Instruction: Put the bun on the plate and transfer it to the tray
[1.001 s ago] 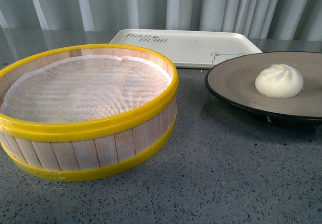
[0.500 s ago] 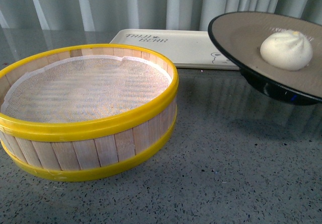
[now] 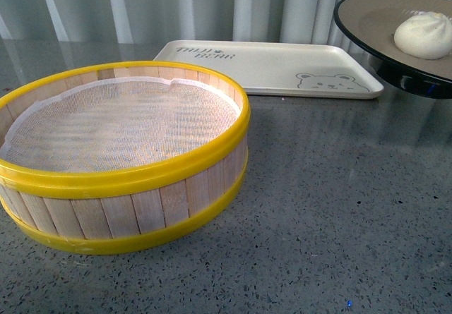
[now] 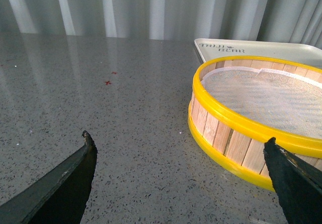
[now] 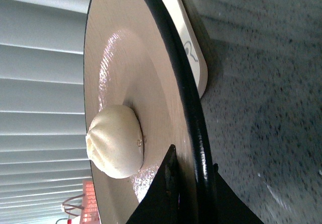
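Front view, then wrists — plate [image 3: 374, 17] aloft, not yet on tray [image 3: 268, 67].
Front view: bun [image 3: 424, 35] sits on the plate, right of the tray, apparently clear of the table [image 3: 318, 222]. Left wrist view: left gripper [image 4: 178, 138] spread wide, empty, beside the steamer basket [image 4: 251, 113]. Right wrist view: right gripper [image 5: 191, 189] pinches the plate's rim — a one-edge hold; any tilt may roll the bun off.

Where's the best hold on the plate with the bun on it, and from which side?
The rim of the plate, pinched top and underside, coming in edge-on from the side away from the tray. It is wide and shallow, and the bun sits inward, leaving the edge bare. The right gripper is clamped just so. Keep it level, I'd say: nothing pins the bun.
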Controlling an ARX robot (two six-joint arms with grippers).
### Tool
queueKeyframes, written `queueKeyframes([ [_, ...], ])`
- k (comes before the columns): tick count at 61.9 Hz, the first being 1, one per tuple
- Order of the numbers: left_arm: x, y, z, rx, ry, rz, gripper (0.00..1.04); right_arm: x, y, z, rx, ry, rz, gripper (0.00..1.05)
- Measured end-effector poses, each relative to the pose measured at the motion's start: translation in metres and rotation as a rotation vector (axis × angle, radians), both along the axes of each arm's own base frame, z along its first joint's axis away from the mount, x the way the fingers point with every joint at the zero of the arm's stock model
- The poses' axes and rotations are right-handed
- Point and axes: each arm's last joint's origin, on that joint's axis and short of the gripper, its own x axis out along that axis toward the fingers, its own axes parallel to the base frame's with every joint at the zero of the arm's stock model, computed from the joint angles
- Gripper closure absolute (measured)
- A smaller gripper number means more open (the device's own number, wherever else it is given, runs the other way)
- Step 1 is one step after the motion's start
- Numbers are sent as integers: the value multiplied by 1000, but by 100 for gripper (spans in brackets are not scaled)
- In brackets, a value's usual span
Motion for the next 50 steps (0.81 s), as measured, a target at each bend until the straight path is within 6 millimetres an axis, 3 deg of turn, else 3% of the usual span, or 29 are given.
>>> queueKeyframes([
  [13, 0, 0, 0, 0, 0, 0, 7, 43, 3, 3, -8, 34, 9, 102],
  [30, 0, 0, 0, 0, 0, 0, 7, 113, 38, 42, -12, 28, 53, 102],
  [34, 0, 0, 0, 0, 0, 0, 7, 130, 47, 40, -14, 52, 60, 102],
  [50, 0, 0, 0, 0, 0, 0, 7, 165, 63, 31, -9, 107, 80, 102],
])
